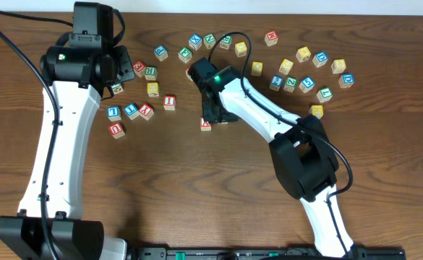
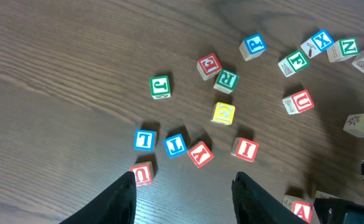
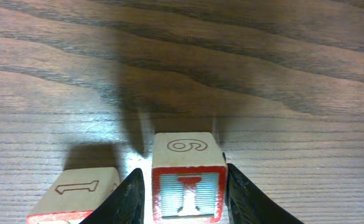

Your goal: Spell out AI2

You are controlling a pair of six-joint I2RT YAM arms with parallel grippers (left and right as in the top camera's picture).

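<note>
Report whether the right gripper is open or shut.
Right gripper part open around a red-framed block: the fingers haven't closed on its sides.

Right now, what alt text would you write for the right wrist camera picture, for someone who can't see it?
A wooden block, red-framed face toward the camera with what looks like a red I, sits closely between the right gripper's two dark fingers on a wood-grain table. A second block with an outlined 1 stands beside it at picture left.
</note>
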